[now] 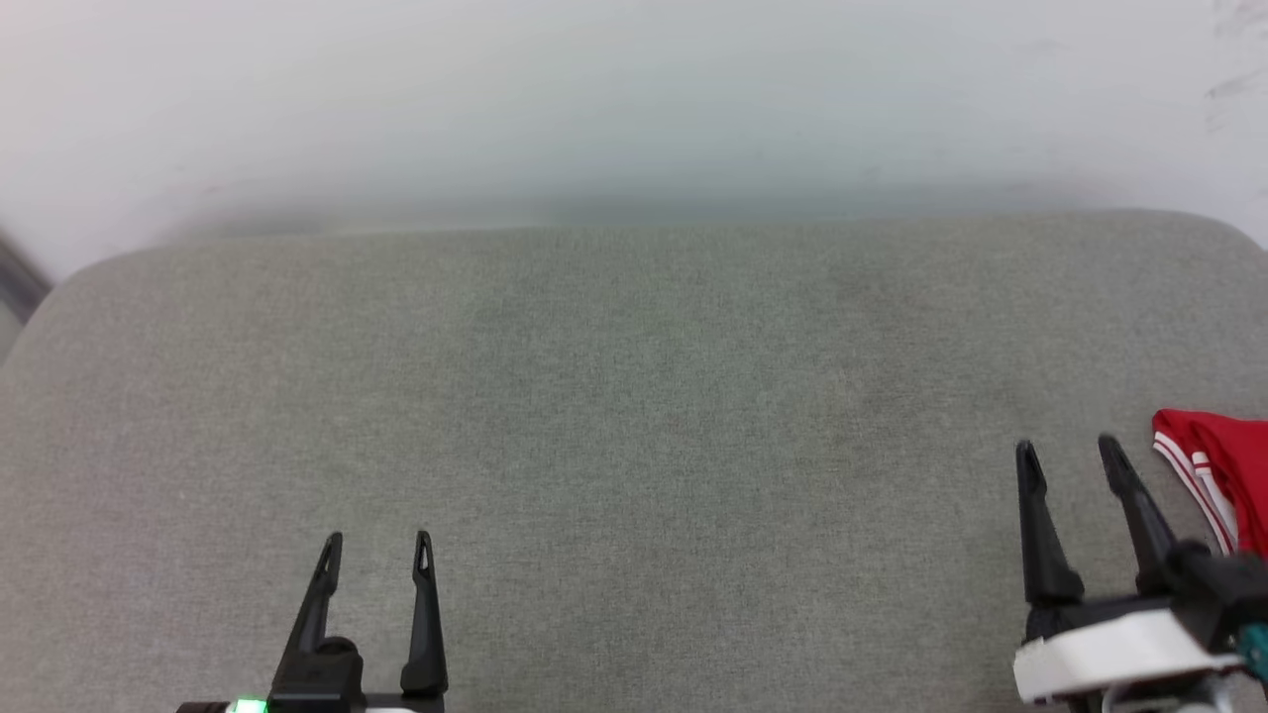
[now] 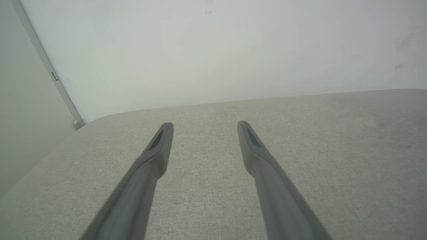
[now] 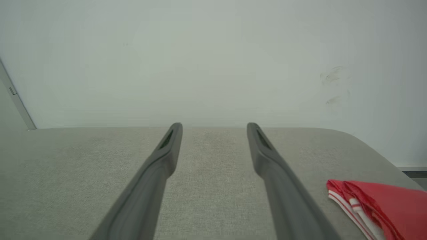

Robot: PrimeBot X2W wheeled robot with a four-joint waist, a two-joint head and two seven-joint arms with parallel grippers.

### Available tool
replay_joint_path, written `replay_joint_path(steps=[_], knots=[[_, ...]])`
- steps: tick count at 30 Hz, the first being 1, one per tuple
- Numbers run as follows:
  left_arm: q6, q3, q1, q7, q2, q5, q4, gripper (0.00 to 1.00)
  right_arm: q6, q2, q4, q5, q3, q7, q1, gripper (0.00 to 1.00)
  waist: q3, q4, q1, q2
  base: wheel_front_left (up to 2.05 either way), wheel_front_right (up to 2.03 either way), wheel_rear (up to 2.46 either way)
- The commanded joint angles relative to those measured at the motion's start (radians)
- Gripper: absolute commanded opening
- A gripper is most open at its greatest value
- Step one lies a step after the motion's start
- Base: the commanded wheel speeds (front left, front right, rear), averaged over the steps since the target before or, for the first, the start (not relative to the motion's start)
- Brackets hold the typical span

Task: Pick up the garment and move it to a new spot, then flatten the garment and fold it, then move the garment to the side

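Reading the red jersey garment with striped white trim (image 1: 1228, 465) as folded at the right edge of the grey fabric cushion (image 1: 634, 396), I should back the right gripper (image 1: 1068, 446), just beside it, away without snagging. Both it and the left gripper (image 1: 377, 540) gape empty.

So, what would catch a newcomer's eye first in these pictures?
The red garment with white striped trim stands out, lying at the far right of the grey fabric surface, just beside the right gripper. Both grippers hang open and empty; the left gripper is at the lower left.
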State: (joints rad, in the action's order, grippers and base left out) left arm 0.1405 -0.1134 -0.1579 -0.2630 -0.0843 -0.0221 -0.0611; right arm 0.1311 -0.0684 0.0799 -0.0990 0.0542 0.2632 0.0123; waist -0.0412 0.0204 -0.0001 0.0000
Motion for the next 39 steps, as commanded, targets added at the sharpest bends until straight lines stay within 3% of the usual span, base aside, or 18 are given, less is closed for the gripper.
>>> replay_joint_path(steps=[1,10,27,28,32,39], knots=[[-0.006,0.004,-0.015,-0.002,0.001,-0.002,0.003,1.00,-0.001,0.007,-0.013,-0.012,0.008,0.001,-0.027,1.00,0.014,-0.002,0.0001,0.0000,0.00,0.00,0.00],[-0.034,0.012,-0.051,-0.002,0.005,-0.012,0.005,1.00,-0.001,0.020,-0.072,-0.040,0.013,0.001,-0.151,1.00,0.045,-0.013,0.0001,0.0000,0.00,0.00,0.00],[-0.067,0.043,-0.055,-0.002,0.015,-0.009,0.016,1.00,-0.001,0.020,-0.101,-0.065,0.004,0.001,-0.173,1.00,0.050,-0.019,0.0001,0.0000,0.00,0.00,0.00],[-0.066,0.041,-0.047,0.000,0.013,-0.010,0.016,0.00,0.000,0.016,-0.096,-0.067,0.003,0.000,-0.176,0.00,0.050,-0.019,0.0001,0.0000,0.00,0.00,0.00],[-0.067,0.035,-0.048,0.005,0.015,-0.016,0.053,0.00,0.000,0.016,-0.059,-0.073,-0.001,-0.002,-0.181,0.00,0.050,-0.019,0.0001,0.0000,0.00,0.00,0.00],[-0.082,0.042,-0.023,0.030,0.007,-0.180,0.066,0.00,0.000,0.008,-0.042,-0.222,-0.007,-0.029,-0.156,0.00,0.049,-0.019,0.0001,0.0000,0.00,0.00,0.00]])
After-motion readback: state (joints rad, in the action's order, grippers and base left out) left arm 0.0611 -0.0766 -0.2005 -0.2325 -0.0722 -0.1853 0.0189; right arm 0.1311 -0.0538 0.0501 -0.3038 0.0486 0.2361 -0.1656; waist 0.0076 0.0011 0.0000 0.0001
